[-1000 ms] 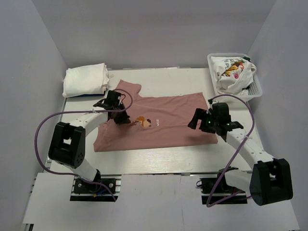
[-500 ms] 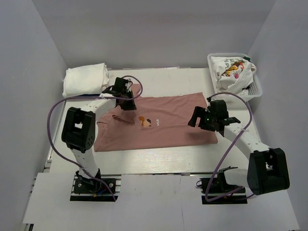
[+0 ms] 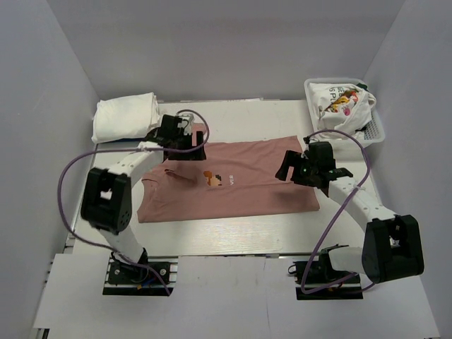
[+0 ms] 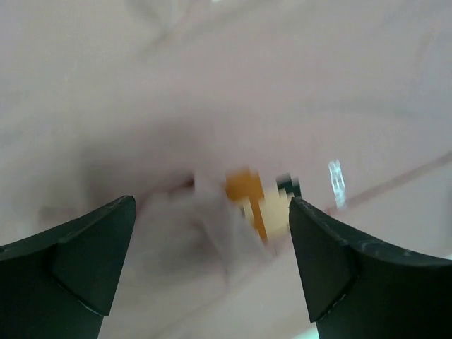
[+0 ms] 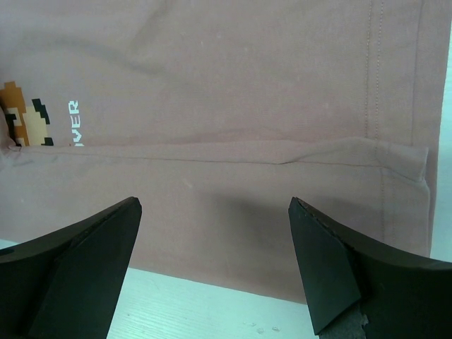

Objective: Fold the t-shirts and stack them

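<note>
A dusty-pink t-shirt (image 3: pixel 240 180) with a pixel-art print (image 3: pixel 210 178) lies spread flat on the table, its lower part folded up along a crease (image 5: pixel 233 152). My left gripper (image 3: pixel 192 147) hovers open over the shirt's upper left, near the sleeve; its wrist view shows blurred pink cloth (image 4: pixel 282 85) and the print (image 4: pixel 247 191) between the fingers (image 4: pixel 92 261). My right gripper (image 3: pixel 288 168) stands open above the shirt's right end, its jaws (image 5: pixel 215 261) spanning the pink hem (image 5: pixel 212 92) with nothing in them. Folded white t-shirts (image 3: pixel 126 116) sit at the back left.
A white mesh basket (image 3: pixel 374 131) at the back right holds a crumpled white t-shirt with colourful print (image 3: pixel 339 104). Bare table (image 5: pixel 176 304) shows below the pink shirt's near edge. Purple cables loop beside both arms.
My left gripper moved toward the back over the shirt's upper left and opened, letting go of the cloth. The right gripper shifted slightly back, still open.
</note>
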